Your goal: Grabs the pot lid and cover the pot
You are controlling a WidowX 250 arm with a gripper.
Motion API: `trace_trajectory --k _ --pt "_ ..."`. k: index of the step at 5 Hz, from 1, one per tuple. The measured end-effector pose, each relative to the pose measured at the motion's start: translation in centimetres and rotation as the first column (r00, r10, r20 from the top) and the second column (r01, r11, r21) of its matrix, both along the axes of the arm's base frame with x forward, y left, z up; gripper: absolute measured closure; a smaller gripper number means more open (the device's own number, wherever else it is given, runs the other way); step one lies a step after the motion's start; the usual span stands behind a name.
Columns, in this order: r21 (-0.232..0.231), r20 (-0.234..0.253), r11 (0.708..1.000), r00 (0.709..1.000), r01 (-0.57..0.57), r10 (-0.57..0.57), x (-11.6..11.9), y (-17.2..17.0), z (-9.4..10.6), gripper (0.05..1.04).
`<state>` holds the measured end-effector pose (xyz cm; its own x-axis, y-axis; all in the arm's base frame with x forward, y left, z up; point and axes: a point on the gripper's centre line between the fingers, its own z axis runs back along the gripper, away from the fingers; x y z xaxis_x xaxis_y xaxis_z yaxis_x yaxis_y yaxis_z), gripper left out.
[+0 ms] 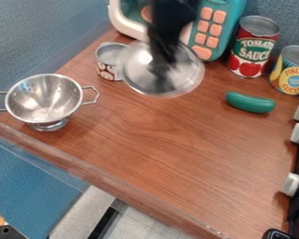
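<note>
My black gripper (165,55) hangs down from the top edge, shut on a round, shiny metal pot lid (136,69). The lid is held up off the table at the upper middle, and the gripper covers its centre. A metal strainer-like pot (43,97) with holes and two side handles stands upright on its foot at the left, open at the top. It is lower left of the gripper and apart from the lid.
A small can (106,66) stands just left of the lid, partly overlapped by it. Behind is a toy microwave (233,9). Tomato (252,49) and pineapple (293,72) cans, a green toy vegetable (251,102) and stove knobs (292,184) line the right side of the wooden table (158,144).
</note>
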<state>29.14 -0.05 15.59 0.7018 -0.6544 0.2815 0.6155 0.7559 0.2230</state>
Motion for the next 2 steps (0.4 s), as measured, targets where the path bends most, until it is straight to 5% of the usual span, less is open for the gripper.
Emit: trace_trajectory --k 1,2 --pt "-0.089 0.027 0.973 0.976 -0.211 0.214 -4.2 4.3 1.3 1.031" --pt "-0.13 0.001 0.937 0.945 -0.325 0.328 -6.6 6.8 0.5 1.031"
